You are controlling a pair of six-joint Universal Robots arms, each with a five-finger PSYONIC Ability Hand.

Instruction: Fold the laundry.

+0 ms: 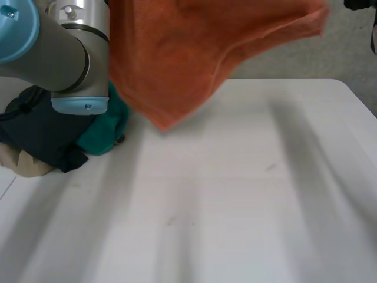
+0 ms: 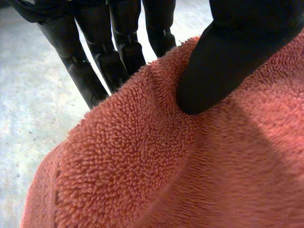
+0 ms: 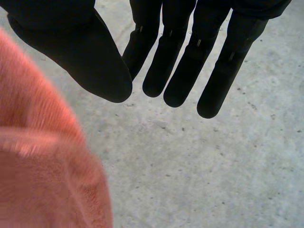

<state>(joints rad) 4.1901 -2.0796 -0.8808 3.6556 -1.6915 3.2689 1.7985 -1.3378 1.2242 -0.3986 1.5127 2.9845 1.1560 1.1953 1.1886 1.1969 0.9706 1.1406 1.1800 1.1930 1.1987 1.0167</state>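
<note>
In the head view the top of the orange towel [image 1: 194,53] is cut off, and the big grey left arm [image 1: 65,53] covers one side of it and part of a pile of clothes. In the left wrist view the towel hides the tips of the left hand [image 2: 126,42], so how far its fingers [image 2: 85,71] reach behind the cloth is hard to tell. The towel is up in the air, spread wide, and one corner points down over the white tabletop [image 1: 247,194]; I cannot tell if that corner touches it. The left hand pinches the towel at a bunched edge: its thumb [image 2: 213,71] presses into the fluffy cloth from the front and the straight fingers sit behind it. The right hand [image 3: 192,61] has straight fingers held side by side with nothing in them, and its thumb [image 3: 90,57] sticks out next to them. The towel hangs just beside that thumb, and a grey surface [image 3: 213,166] lies behind the hand. The pile sits under the left arm, with a dark blue garment [image 1: 41,130], a teal garment [image 1: 106,127] and a beige cloth [image 1: 23,162] below them. The teal one is near the towel's low corner
</note>
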